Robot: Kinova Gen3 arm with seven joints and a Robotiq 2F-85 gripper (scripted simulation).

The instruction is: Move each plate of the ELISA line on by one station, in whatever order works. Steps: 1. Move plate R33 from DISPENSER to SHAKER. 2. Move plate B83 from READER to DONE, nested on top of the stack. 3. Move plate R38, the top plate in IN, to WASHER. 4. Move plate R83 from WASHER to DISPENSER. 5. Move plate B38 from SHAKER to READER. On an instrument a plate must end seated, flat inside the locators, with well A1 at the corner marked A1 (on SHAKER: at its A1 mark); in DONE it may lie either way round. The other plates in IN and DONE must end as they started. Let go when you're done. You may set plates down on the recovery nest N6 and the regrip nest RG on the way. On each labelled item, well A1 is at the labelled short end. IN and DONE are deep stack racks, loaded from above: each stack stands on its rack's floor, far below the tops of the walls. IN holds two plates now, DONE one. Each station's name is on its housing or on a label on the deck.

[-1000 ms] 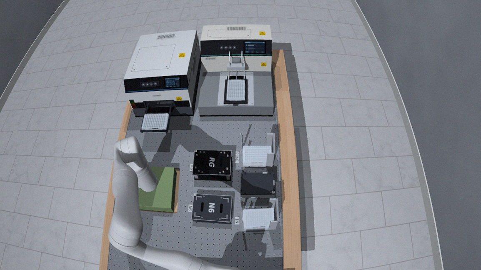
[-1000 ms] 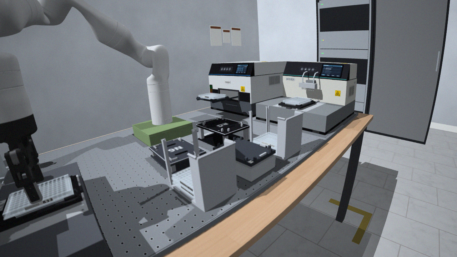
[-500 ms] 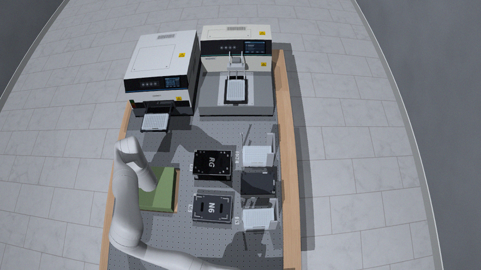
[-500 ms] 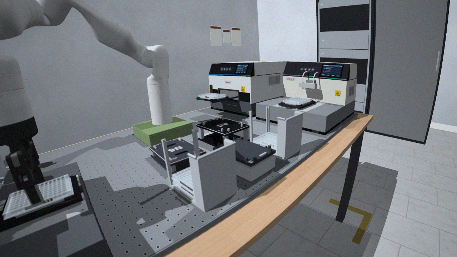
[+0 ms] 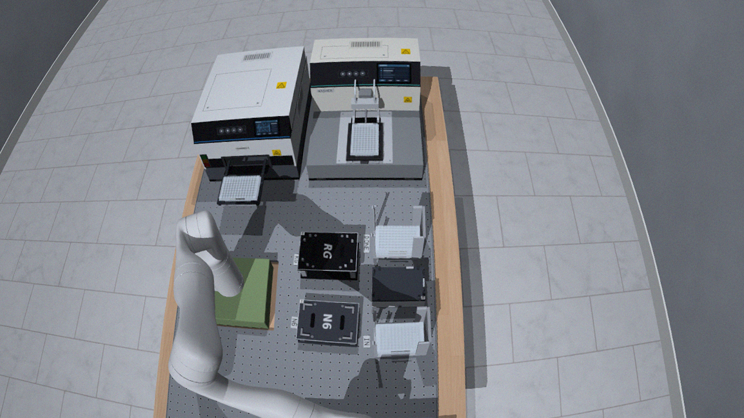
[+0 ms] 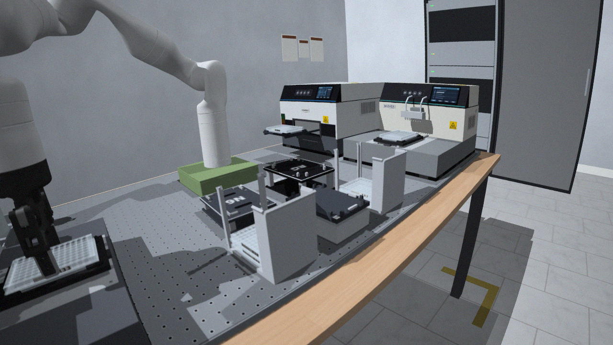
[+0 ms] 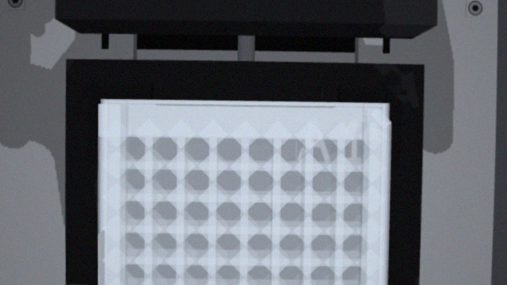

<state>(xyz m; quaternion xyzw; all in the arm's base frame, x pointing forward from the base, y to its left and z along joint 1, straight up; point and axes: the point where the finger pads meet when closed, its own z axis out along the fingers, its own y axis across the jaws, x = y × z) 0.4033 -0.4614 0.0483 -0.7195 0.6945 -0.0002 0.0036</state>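
Note:
My gripper [image 6: 40, 262] is open and low over a clear well plate [image 6: 56, 259] that lies flat in the black nest of the dispenser [image 6: 60, 291] at the near end of the deck. One finger stands against the plate's near long side; the other is hidden. The wrist view shows this plate [image 7: 243, 194] square in its nest, with an A1 mark showing through its upper right corner. Another plate lies on the reader tray [image 5: 240, 188] and one on the washer [image 5: 364, 139]. The shaker [image 5: 399, 282] has a dark top.
The DONE rack [image 5: 397, 241] and the IN rack [image 5: 398, 336] each show a white plate deep between tall walls. Nests RG [image 5: 328, 252] and N6 [image 5: 327, 321] are empty. The arm's green base [image 5: 245, 292] stands at the deck's left.

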